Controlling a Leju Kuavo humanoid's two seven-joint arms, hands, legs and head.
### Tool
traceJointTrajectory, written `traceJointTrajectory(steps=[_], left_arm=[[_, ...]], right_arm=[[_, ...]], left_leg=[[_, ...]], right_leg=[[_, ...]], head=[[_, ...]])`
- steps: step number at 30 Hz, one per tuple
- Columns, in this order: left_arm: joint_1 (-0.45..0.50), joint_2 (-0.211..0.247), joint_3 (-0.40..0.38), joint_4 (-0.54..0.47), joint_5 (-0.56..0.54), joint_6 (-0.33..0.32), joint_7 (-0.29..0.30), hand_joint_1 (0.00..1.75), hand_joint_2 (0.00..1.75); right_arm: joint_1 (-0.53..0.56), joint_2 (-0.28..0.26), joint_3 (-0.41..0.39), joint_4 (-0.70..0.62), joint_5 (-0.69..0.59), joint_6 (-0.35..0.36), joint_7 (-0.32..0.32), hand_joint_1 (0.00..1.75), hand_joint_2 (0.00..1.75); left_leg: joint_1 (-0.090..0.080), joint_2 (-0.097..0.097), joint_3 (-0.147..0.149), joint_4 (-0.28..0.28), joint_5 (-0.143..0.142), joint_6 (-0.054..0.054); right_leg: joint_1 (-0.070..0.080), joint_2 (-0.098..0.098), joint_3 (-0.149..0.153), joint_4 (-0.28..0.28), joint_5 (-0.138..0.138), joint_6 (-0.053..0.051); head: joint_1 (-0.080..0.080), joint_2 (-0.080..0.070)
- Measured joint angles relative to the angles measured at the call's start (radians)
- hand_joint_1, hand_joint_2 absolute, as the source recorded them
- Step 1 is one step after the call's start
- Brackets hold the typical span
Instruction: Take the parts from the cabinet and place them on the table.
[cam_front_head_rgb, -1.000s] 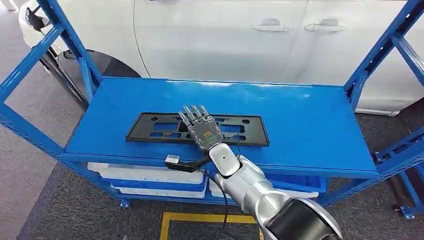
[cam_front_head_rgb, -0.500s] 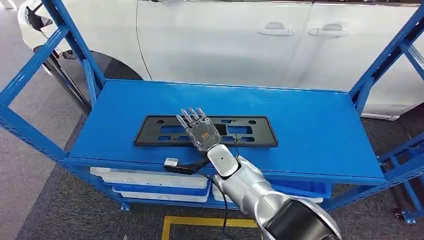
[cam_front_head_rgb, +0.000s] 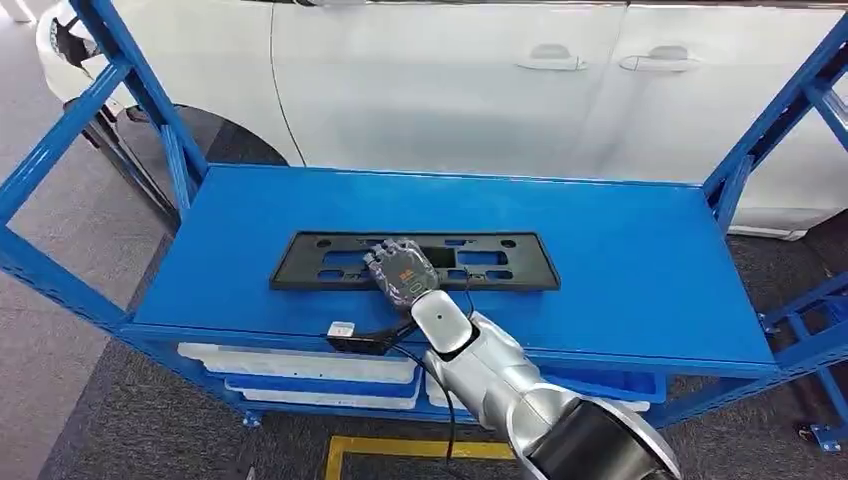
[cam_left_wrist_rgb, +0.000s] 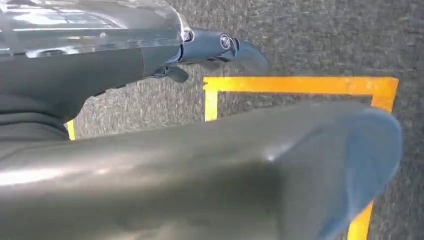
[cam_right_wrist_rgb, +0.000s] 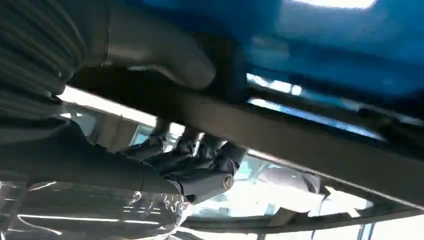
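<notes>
- Head view: black plate frame (cam_front_head_rgb: 415, 261), long & flat w/ cut-out slots, lies on top shelf (cam_front_head_rgb: 620, 270) of blue rack, lengthwise along the shelf, nearer the front lip than the back edge, roughly mid-width.
- Bare blue shelf on every side of the frame: wide strips to both ends, a broad band behind it, a narrower band up to the front lip.
- Rack uprights (cam_front_head_rgb: 140, 95) & diagonal braces stand at both shelf ends; space above the shelf between them is open.
- Right hand (cam_front_head_rgb: 400, 270) sits on the frame's near long edge, about mid-length, fingers curled down over it; silver arm (cam_front_head_rgb: 490, 370) comes up from bottom-centre across the front lip.
- Right wrist view: dark fingers (cam_right_wrist_rgb: 200, 160) bent round one side of a dark bar, thick thumb (cam_right_wrist_rgb: 165, 55) on the other side, so the hand grips the frame's edge; blue shelf surface blurred just beyond.
- Left wrist view: left hand (cam_left_wrist_rgb: 215, 47) hangs over dark carpet & yellow floor tape (cam_left_wrist_rgb: 300, 85); one fingertip sticks out w/ nothing on it, but whether the hand is spread or closed – can't tell.
- Lower shelf: white & blue trays (cam_front_head_rgb: 300, 365) stacked under the top deck; contents hidden.
- Behind rack: white car (cam_front_head_rgb: 450, 90), doors just past the back edge.
</notes>
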Motion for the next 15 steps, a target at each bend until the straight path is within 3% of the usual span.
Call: traceJointTrajectory(steps=[1, 3, 4, 5, 6, 7, 9, 10, 11, 14, 15], left_arm=[[0.0, -0.001, 0.0, 0.0, 0.0, 0.0, -0.001, 0.0, 0.0], [-0.001, -0.001, 0.001, 0.0, 0.0, -0.001, -0.001, 0.0, 0.0], [0.0, 0.0, 0.001, 0.0, 0.001, -0.001, -0.001, 0.0, 0.0], [0.002, 0.0, 0.001, 0.0, 0.001, -0.001, -0.001, 0.0, 0.0], [0.003, 0.0, 0.001, 0.0, 0.003, -0.001, -0.001, 0.0, 0.0], [0.003, 0.002, 0.001, 0.0, 0.003, -0.001, -0.001, 0.0, 0.0], [0.0, 0.002, 0.002, 0.0, 0.003, -0.001, -0.001, 0.0, 0.0], [0.0, 0.002, 0.002, 0.0, 0.004, -0.001, -0.002, 0.0, 0.0], [-0.001, 0.002, 0.002, 0.0, 0.005, -0.001, -0.002, 0.0, 0.0], [0.001, 0.001, 0.002, 0.0, 0.005, -0.002, -0.006, 0.0, 0.0], [0.001, 0.0, 0.002, 0.0, 0.005, -0.003, -0.014, 0.0, 0.0]], right_arm=[[-0.003, 0.0, 0.0, 0.0, 0.0, 0.0, 0.002, 1.59, 1.75], [-0.007, 0.001, 0.0, 0.0, 0.0, 0.002, 0.004, 1.57, 1.75], [-0.004, 0.001, 0.0, 0.001, 0.0, 0.003, 0.006, 1.61, 1.75], [-0.003, 0.0, 0.0, 0.002, 0.0, 0.003, 0.007, 1.59, 1.75], [-0.003, 0.0, 0.0, 0.002, 0.0, 0.006, 0.008, 1.57, 1.75], [-0.004, 0.0, 0.0, 0.002, 0.0, 0.008, 0.008, 1.57, 1.75], [-0.005, 0.001, 0.0, 0.001, 0.0, 0.01, 0.008, 1.59, 1.75], [-0.005, 0.001, 0.0, 0.002, 0.0, 0.011, 0.008, 1.57, 1.75], [-0.007, 0.001, 0.0, 0.001, 0.0, 0.013, 0.009, 1.57, 1.75], [-0.008, 0.001, 0.0, 0.001, 0.0, 0.012, 0.011, 1.57, 1.75], [-0.009, 0.001, 0.0, 0.0, 0.0, 0.012, 0.013, 1.55, 1.75]], left_leg=[[-0.002, 0.001, -0.009, 0.03, -0.018, -0.006], [0.006, 0.002, -0.086, 0.187, -0.092, -0.017], [0.008, 0.002, -0.127, 0.261, -0.118, -0.022], [0.01, 0.002, -0.157, 0.309, -0.123, -0.025], [0.013, 0.002, -0.161, 0.304, -0.104, -0.028], [0.016, 0.002, -0.14, 0.25, -0.061, -0.03], [0.02, 0.005, -0.053, 0.061, 0.04, -0.03], [0.021, 0.007, -0.026, 0.007, 0.039, -0.028], [0.013, 0.002, -0.022, -0.003, 0.036, -0.015], [0.009, 0.002, -0.024, 0.0, 0.034, 0.003], [0.016, 0.003, -0.02, -0.009, 0.038, 0.01]], right_leg=[[-0.001, 0.0, 0.007, -0.005, -0.001, -0.004], [0.0, -0.002, 0.013, -0.006, -0.005, -0.009], [0.0, -0.002, 0.014, -0.005, -0.008, -0.009], [0.0, -0.001, 0.015, -0.004, -0.011, -0.008], [-0.001, 0.0, 0.018, -0.003, -0.014, -0.008], [-0.002, 0.001, 0.023, -0.002, -0.017, -0.005], [-0.004, 0.003, 0.035, 0.005, -0.029, 0.003], [-0.003, 0.003, 0.036, 0.006, -0.034, 0.008], [0.003, 0.005, 0.032, 0.01, -0.035, 0.014], [0.0, 0.005, 0.035, 0.003, -0.033, 0.028], [0.002, 0.006, 0.034, 0.007, -0.039, 0.036]], head=[[0.0, 0.0], [0.0, 0.0], [0.0, 0.0], [0.0, 0.0], [0.0, 0.0], [0.0, 0.0], [0.0, 0.0], [0.0, 0.0], [0.0, 0.0], [0.0, 0.0], [0.0, 0.0]])
